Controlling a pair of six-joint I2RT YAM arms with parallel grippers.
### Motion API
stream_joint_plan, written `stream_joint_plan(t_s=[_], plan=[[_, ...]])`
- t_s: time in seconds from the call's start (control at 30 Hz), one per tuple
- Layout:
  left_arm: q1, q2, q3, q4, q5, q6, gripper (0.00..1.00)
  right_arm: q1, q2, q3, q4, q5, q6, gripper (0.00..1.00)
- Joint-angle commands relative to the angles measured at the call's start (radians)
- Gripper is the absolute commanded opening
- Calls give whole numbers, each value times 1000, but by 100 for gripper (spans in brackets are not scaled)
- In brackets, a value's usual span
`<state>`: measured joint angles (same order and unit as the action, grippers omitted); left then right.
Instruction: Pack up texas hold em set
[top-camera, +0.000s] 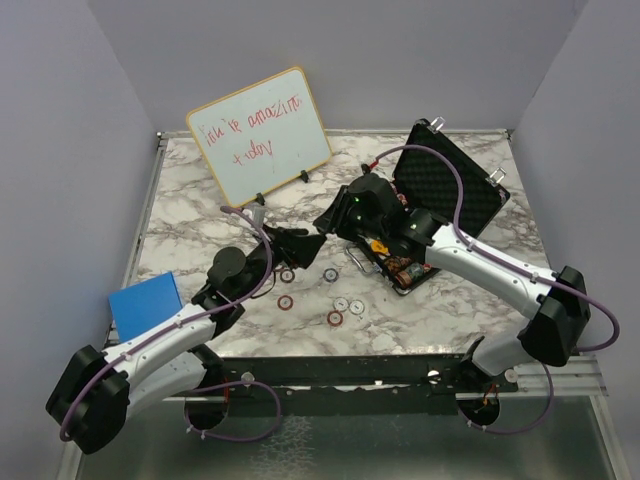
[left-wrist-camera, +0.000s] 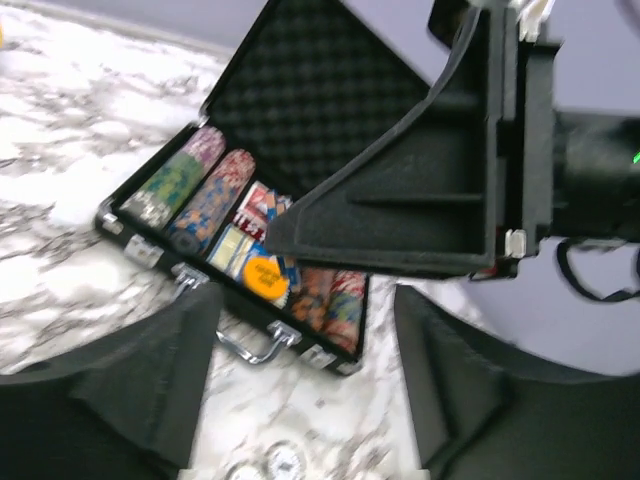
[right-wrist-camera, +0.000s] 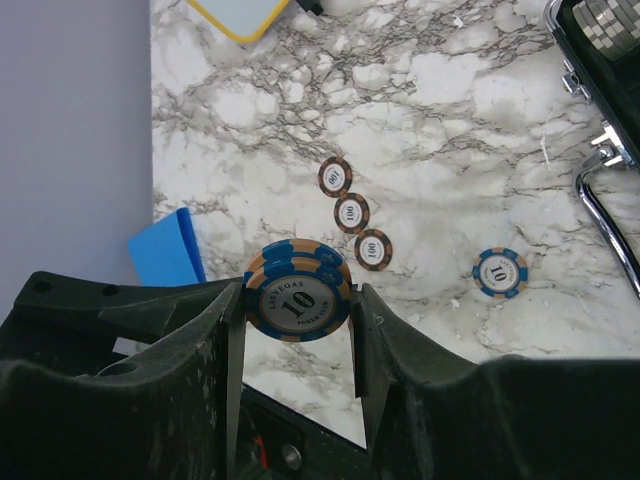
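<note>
The black briefcase (top-camera: 455, 195) lies open at the right with its foam lid up. In the left wrist view its tray (left-wrist-camera: 130, 235) holds rows of poker chips (left-wrist-camera: 195, 180), red card decks (left-wrist-camera: 262, 200) and an orange-yellow disc (left-wrist-camera: 264, 276). My right gripper (right-wrist-camera: 297, 295) is shut on a small stack of blue-and-tan "10" chips (right-wrist-camera: 297, 310), held above the table left of the case (top-camera: 338, 217). My left gripper (left-wrist-camera: 300, 400) stands open and empty over the marble in front of the case handle (left-wrist-camera: 245, 345). Loose chips (top-camera: 334, 318) lie between the arms.
Three dark red "100" chips (right-wrist-camera: 352, 212) and one blue chip (right-wrist-camera: 500, 272) lie on the marble. A blue box (top-camera: 145, 303) sits at the left edge. The wood-framed whiteboard (top-camera: 260, 135) stands at the back left. The two grippers are close together (top-camera: 292, 245).
</note>
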<state>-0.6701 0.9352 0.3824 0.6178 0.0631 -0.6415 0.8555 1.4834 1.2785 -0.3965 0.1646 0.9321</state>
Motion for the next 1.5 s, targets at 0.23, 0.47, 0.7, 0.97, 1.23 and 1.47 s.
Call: stream_joint_plan(t_s=[0.23,0.47,0.7,0.97,1.23,1.47], plan=[[-16,70,-110,359,-96,-170,59,-1,-68,-40,99,-42,113,24],[-19,93,-102,400,-90,-148,75,-3,-64,-52,123,-78,138,25],[-21,134,-85,434,-103,-152,63,-3,-59,-59,133,-111,155,25],[-51,160,-57,457,-116,-64,43,-6,-32,-76,156,-157,220,27],[-80,144,-64,455,-148,7,14,-12,-24,-88,156,-157,237,27],[-82,132,-73,430,-153,21,0,-31,-40,-85,177,-157,142,68]])
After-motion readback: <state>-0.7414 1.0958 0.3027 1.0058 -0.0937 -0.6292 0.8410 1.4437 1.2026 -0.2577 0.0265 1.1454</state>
